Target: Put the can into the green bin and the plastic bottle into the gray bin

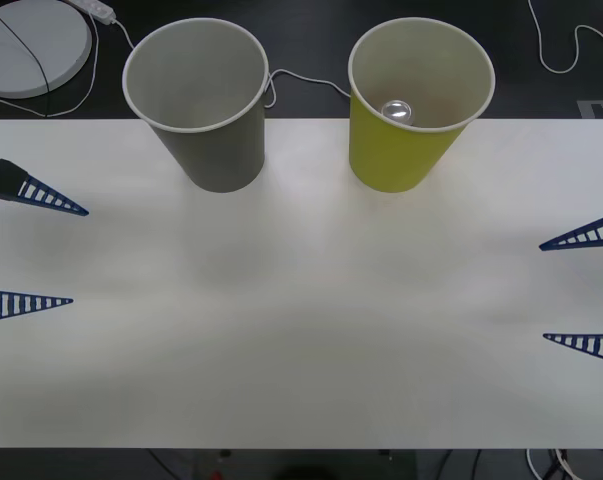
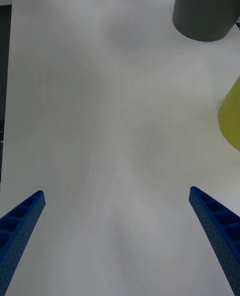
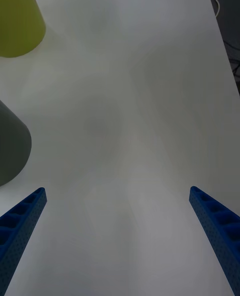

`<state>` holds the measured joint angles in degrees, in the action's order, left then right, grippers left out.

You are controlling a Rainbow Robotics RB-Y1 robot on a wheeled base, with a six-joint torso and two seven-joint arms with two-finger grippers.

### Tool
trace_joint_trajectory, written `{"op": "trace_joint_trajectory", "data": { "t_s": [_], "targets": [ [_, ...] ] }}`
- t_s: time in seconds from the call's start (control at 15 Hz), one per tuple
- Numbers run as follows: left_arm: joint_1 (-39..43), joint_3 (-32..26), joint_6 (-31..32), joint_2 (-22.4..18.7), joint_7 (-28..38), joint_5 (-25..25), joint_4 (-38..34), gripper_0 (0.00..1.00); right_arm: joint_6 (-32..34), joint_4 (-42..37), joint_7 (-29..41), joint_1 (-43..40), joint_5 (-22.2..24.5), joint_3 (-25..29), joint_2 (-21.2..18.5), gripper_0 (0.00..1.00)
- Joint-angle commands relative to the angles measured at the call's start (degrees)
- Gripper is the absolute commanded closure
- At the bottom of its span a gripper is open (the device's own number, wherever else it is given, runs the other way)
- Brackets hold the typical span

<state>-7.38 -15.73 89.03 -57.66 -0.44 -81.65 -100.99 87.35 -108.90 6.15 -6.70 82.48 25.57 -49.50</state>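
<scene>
The green bin (image 1: 406, 130) stands at the back right of the white table, and inside it the can's metal top (image 1: 396, 110) shows against the far wall. To its left stands the gray bin (image 1: 203, 110); I cannot see into its bottom, and the plastic bottle is out of view. My left gripper (image 1: 49, 255) is open at the table's left edge, with nothing between its fingers. My right gripper (image 1: 573, 292) is open at the right edge, also holding nothing. In the right wrist view the gray bin (image 2: 205, 8) and green bin (image 2: 231, 120) stand far off; the left wrist view shows the green bin (image 3: 17, 18) and gray bin (image 3: 12, 145).
The white table (image 1: 301, 330) spreads wide and bare between the grippers. Behind it lie a round white disc (image 1: 26, 45), a white cable (image 1: 301, 80) and another cable (image 1: 571, 50) on a dark surface.
</scene>
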Motion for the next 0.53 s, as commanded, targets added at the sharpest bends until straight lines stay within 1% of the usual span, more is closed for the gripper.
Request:
{"op": "trace_joint_trajectory", "data": {
  "t_s": [0.07, 0.53],
  "targets": [
    [0.0, 0.0, 0.0, 0.0, 0.0, 0.0, 0.0, 0.0, -0.16, 0.01, -0.79, -0.68, 0.14, 0.01, 0.1, 0.0],
    [0.0, 0.0, 0.0, 0.0, 0.0, 0.0, 0.0, 0.0, -0.16, 0.01, -1.31, -0.68, 0.14, 0.36, 0.37, 0.0]
  ]
}}
